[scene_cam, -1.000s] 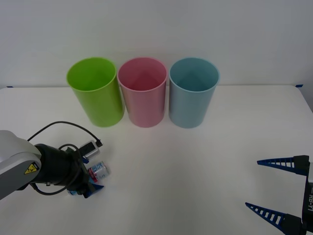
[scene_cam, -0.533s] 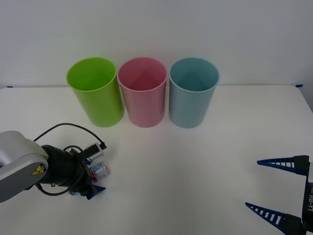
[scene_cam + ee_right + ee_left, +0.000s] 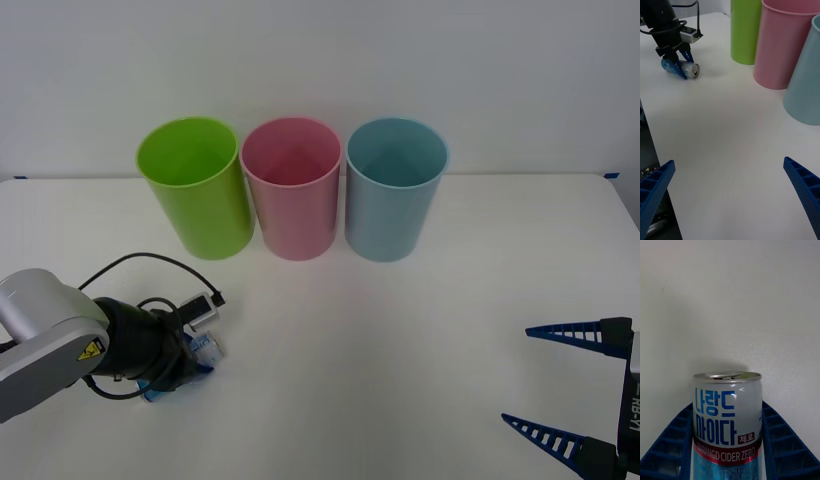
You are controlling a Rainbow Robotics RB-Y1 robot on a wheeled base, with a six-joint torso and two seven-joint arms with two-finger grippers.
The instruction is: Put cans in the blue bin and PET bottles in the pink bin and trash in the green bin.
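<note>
While the white bench (image 3: 400, 340) carries all the things, I see at its far side three tall bins standing upright in one row: the green bin (image 3: 196, 190) on the left, the pink bin (image 3: 293, 190) in the middle and just beside it, and the blue bin (image 3: 394, 192) on the right, all with open mouths. Well apart from them, near the front left part of the bench, the left end effector (image 3: 186, 362) is low at the surface with its blue fingers (image 3: 784, 450) pressed on both sides of the can (image 3: 728, 420), so it is holding the can, which lies on its side on the bench. The right end effector (image 3: 560, 385) waits at the front right, its fingers spread wide and with nothing between them. As I judge it, the step in hand is the grasp of the can, and the carrying is not yet begun. The next move calls for lifting the can clear of the bench, bringing it across past the green and pink bins to above the mouth of the blue bin, and releasing it there, high enough not to knock a rim.
</note>
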